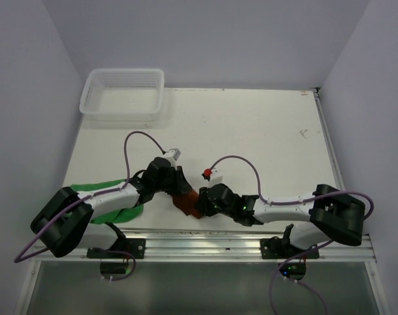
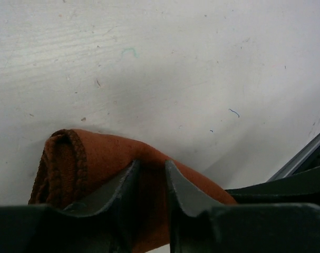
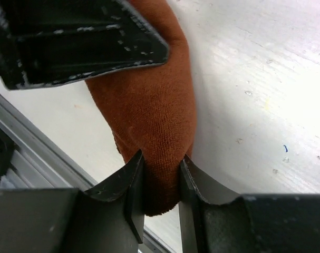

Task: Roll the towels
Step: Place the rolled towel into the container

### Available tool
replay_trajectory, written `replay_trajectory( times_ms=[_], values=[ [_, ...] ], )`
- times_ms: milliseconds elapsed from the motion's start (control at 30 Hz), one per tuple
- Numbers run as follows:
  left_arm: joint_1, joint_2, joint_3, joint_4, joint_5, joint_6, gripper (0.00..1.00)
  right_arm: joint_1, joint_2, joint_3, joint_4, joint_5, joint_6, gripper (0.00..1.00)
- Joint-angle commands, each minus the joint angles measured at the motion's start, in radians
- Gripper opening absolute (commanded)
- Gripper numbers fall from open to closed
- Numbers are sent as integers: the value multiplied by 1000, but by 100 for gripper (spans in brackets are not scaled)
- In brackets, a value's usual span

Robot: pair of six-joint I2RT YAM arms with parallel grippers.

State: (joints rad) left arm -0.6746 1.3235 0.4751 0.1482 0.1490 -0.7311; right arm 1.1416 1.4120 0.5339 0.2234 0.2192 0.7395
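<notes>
Rust-brown towel [image 1: 185, 201] is clamped by left fingers [image 2: 123, 192] and right fingers [image 3: 132, 184]; green towel [image 1: 125, 214] lies nearby.

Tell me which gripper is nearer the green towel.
Left. The left gripper grips the rust-brown towel just right of the green towel; the right gripper grips the same cloth's other end, farther right.

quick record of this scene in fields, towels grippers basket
rust-brown towel: folded over near the table's front edge, held between both arms
green towel: near left, partly under the left arm, not gripped
left gripper: shut on the rust-brown towel
right gripper: shut on the same towel, other end
basket: white mesh, far left corner of the table
</notes>
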Motion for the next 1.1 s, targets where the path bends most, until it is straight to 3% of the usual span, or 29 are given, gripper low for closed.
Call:
replay_trajectory(
  times_ms=[0,133,267,367,633,833,1067],
  values=[
    [9,9,84,-145,-84,33,34,94,-16,63,-133,271,-61,18],
    [43,5,166,-266,-111,62,46,159,24,90,-166,443,-55,16],
    [66,-27,250,-363,-137,75,68,217,96,156,-194,661,-57,15],
    [73,-52,278,-429,-140,78,77,239,152,199,-194,700,-57,16],
    [78,-122,266,-541,-114,46,80,259,202,253,-177,763,-51,17],
    [76,-158,214,-515,-80,-36,100,277,249,302,-137,758,-92,16],
    [75,-121,206,-435,-52,-142,100,317,318,354,-159,792,-85,16]
  ],
)
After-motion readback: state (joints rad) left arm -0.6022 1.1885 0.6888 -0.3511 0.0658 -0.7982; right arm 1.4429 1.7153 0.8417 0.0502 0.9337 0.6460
